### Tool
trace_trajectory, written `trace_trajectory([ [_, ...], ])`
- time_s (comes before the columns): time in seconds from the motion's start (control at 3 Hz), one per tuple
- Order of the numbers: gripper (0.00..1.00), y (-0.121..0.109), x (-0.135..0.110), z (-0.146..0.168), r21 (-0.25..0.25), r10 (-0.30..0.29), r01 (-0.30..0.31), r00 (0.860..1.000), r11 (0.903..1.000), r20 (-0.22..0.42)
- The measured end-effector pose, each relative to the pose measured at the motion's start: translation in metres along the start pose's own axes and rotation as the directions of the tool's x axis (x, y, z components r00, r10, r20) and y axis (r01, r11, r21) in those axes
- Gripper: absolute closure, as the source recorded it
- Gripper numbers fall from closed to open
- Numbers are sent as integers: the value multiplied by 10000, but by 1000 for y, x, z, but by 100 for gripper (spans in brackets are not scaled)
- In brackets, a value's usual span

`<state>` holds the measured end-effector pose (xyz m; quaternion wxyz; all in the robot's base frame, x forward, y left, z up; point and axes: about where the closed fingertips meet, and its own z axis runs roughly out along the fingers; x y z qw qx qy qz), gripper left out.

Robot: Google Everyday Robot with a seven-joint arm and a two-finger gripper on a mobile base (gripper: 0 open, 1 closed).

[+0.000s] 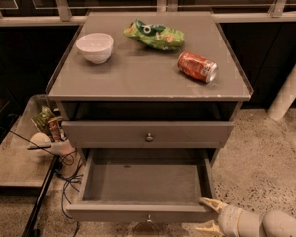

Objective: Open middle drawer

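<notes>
The middle drawer is pulled out a long way from the grey cabinet. It sits low in the camera view, near the bottom edge. Its box is shallow and grey, and there is nothing to see inside it. A small round knob is on the middle of its flat front.

The gripper is at the bottom right, right by the drawer's front right corner. Its two pale fingers are spread wide apart. One finger lies at the top of that corner and the other is lower down, in front of the drawer's face. The gripper does not squeeze anything.

Just above the open drawer is another grey drawer front. It is pushed in, and it has its own little knob. Above that there is a dark gap under the cabinet top.

On the top of the cabinet there are three things. A white bowl stands at the back left. A green snack bag lies at the back, near the middle. A red can lies on its side at the right.

The floor is speckled. To the left of the cabinet is a low tray with some small things on it, and cables hang beside it. A white pole leans at the far right.
</notes>
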<state>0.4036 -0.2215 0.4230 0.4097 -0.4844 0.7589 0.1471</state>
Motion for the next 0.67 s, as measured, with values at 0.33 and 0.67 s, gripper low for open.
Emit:
trace_trajectory([
  [0.33,0,0,0,0,-1,0,0,10000,10000,1],
  [0.67,0,0,0,0,-1,0,0,10000,10000,1],
])
